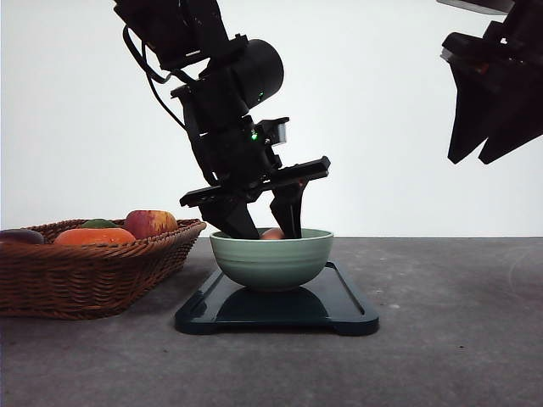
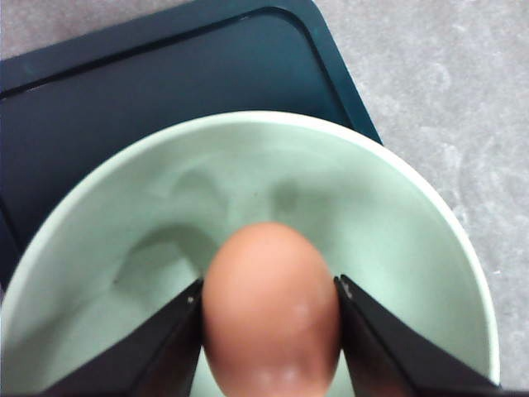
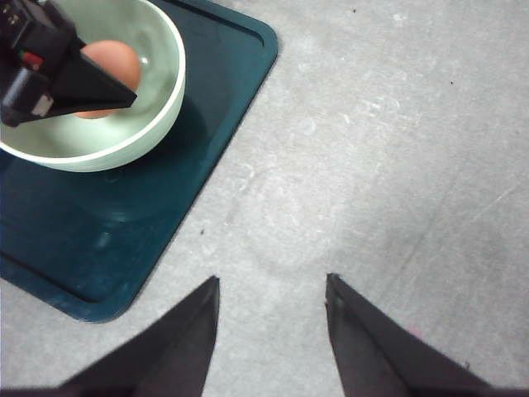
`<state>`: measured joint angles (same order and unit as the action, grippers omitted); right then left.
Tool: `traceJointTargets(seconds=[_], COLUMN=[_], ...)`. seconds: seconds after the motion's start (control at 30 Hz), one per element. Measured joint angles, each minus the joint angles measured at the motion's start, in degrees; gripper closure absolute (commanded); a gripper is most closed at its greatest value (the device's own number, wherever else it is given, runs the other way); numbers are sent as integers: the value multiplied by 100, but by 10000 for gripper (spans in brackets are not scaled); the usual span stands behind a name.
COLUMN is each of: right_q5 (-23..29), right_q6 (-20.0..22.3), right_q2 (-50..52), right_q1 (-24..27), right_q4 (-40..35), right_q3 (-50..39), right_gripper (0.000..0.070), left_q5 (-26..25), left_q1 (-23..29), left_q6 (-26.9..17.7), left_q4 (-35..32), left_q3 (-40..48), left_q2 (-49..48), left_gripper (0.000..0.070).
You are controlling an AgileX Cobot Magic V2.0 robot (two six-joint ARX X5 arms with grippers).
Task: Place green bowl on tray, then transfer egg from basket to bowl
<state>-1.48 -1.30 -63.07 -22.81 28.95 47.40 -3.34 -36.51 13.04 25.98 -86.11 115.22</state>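
Left gripper [image 1: 270, 222]: pinching the egg [image 2: 271, 310] between both fingers, tips dipping just inside the green bowl [image 1: 271, 259] at frame centre in the front view. Egg: long axis running along the fingers, hanging directly over the bowl's bottom, contact with it hidden. Bowl: sitting on the tray [image 1: 348, 309]. Basket [image 1: 85, 275]: resting lower left. Right gripper [image 3: 271, 339]: hanging upper right, fingers spread, holding nothing. Judged next: letting go straight down.

The grey table [image 1: 458, 339] is carrying the tray [image 1: 339, 314] and, just beside it, the basket [image 1: 93, 275].
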Motion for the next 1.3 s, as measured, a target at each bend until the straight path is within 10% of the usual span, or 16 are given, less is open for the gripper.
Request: traceJointTargets(seconds=[0.97,1.3], right_q5=[0,0], right_q6=[0,0], right_q2=[0,0], right_q1=[0,-2], right_q4=[147,65], right_q3=[0,0], right_gripper=[448,448], left_q5=[32,208], left_q1=[-4,160], left_q6=[-267,-473], left_q4=[828,404], left_q3=[-111,1845], left_q2=[-1911,-3572], left_gripper=[339,342])
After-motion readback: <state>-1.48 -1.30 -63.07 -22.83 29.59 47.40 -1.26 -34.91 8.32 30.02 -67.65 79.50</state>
